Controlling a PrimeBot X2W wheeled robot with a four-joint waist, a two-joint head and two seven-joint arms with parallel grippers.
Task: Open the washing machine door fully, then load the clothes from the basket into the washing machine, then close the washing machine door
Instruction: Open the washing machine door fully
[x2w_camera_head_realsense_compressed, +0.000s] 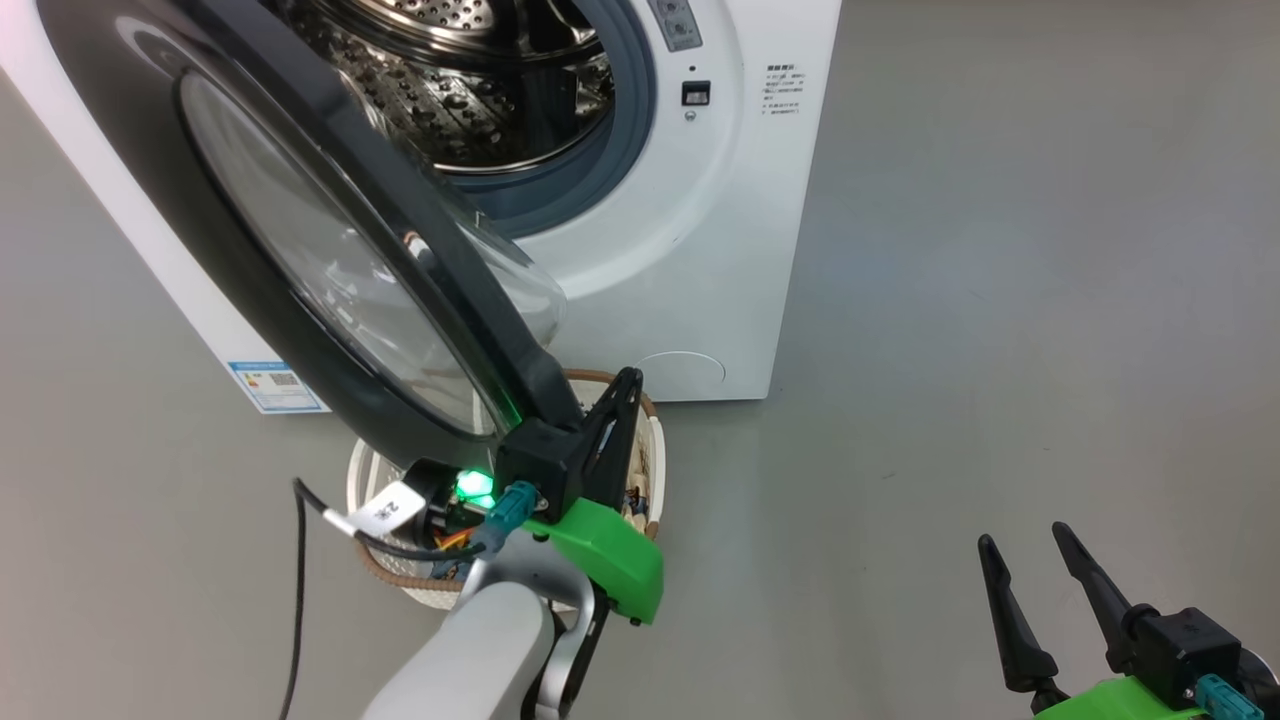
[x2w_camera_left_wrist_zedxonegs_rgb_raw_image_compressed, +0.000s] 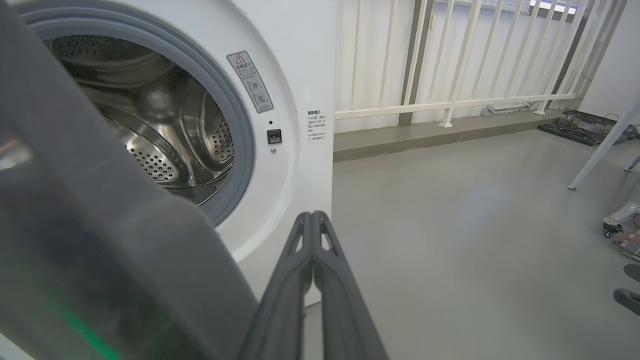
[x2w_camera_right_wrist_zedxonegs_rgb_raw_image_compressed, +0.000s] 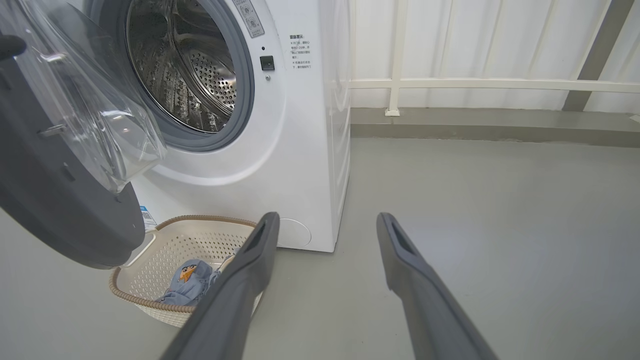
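One blue sticker (x2w_camera_head_realsense_compressed: 275, 386) on washing machine (x2w_camera_head_realsense_compressed: 700, 250)

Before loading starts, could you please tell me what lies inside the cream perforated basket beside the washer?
The cream-white perforated plastic basket holds blue printed clothes. A dark finger of the open right gripper covers its right side, so the number of garments is unclear.

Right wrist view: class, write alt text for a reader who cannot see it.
A white washing machine stands with its round black door swung open, baring the steel drum. A cream basket holding blue clothes sits on the floor below the door. The right gripper rises open and empty in the foreground.
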